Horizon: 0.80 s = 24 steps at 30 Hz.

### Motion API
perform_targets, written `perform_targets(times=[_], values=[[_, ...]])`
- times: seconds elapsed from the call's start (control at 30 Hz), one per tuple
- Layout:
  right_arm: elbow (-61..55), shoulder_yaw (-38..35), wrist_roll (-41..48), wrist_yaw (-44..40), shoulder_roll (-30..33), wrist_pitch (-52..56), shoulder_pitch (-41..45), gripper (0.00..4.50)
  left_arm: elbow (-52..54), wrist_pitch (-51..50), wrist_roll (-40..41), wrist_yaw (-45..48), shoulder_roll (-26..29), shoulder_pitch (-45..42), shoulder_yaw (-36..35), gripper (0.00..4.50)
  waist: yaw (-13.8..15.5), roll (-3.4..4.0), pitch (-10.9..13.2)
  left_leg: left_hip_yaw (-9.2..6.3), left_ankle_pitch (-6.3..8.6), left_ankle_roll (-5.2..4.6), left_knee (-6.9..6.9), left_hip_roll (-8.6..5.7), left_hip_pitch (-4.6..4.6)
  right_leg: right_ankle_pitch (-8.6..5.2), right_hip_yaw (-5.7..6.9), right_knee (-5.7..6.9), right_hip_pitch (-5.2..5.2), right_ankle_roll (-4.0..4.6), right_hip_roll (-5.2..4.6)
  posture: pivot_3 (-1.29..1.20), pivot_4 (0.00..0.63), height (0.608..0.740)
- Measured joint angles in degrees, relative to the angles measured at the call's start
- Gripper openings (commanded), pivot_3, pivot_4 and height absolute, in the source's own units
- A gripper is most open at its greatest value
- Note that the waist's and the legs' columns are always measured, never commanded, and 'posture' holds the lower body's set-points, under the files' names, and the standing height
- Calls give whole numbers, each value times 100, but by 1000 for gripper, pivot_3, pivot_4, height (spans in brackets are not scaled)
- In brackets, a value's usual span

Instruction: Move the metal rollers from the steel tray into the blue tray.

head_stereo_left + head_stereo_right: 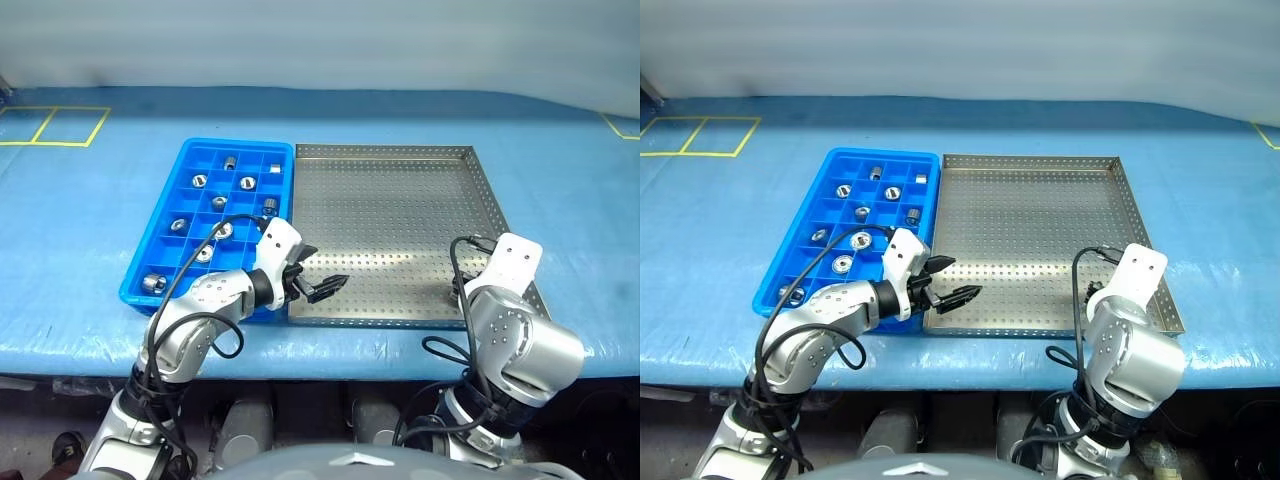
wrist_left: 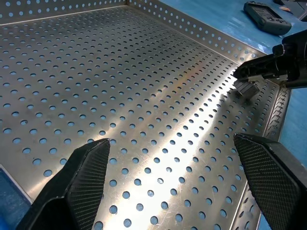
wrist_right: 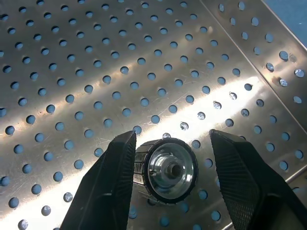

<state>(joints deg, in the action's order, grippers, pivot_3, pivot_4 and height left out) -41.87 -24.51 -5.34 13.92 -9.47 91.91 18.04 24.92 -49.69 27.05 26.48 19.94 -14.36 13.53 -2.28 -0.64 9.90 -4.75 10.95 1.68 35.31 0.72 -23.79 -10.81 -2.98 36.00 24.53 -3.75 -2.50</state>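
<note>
Blue-covered bench: your right gripper (image 3: 168, 165) brackets the last roller (image 3: 166, 170) on the steel tray (image 1: 390, 215), fingers not yet clamped; left gripper (image 1: 943, 282) idles spread.

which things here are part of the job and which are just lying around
Job: shiny silver metal rollers, one between the right gripper fingers; perforated steel tray; blue gridded plastic tray; open left gripper.
Lying about: dark handheld device; yellow tape lines.

Left gripper (image 1: 948, 282) hangs out front with fingers spread wide. Right gripper (image 3: 172, 165) points steeply down, fingers only part-way closed.
</note>
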Motion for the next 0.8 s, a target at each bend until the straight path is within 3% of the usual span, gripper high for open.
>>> perform_targets(times=[0.27,0.67,0.8], values=[[0,-4,183,-69,-4,-82,39,93,0,0,-2,-27,43,-1,-6,4490,3,0,0,0,0,0,0,0,0,0,0,-1,0,0,0,44,150,740],[-7,285,754,-407,-1,-590,59,93,0,-1,-11,-74,42,-3,-20,4490,-7,1,1,-1,0,0,-4,1,-1,-1,1,-3,2,0,0,34,150,740],[-25,434,580,-95,9,-691,84,267,0,1,-61,-110,20,-3,-7,4490,10,1,1,-1,0,0,-4,-1,-6,-1,1,-8,4,0,-1,11,150,740]])
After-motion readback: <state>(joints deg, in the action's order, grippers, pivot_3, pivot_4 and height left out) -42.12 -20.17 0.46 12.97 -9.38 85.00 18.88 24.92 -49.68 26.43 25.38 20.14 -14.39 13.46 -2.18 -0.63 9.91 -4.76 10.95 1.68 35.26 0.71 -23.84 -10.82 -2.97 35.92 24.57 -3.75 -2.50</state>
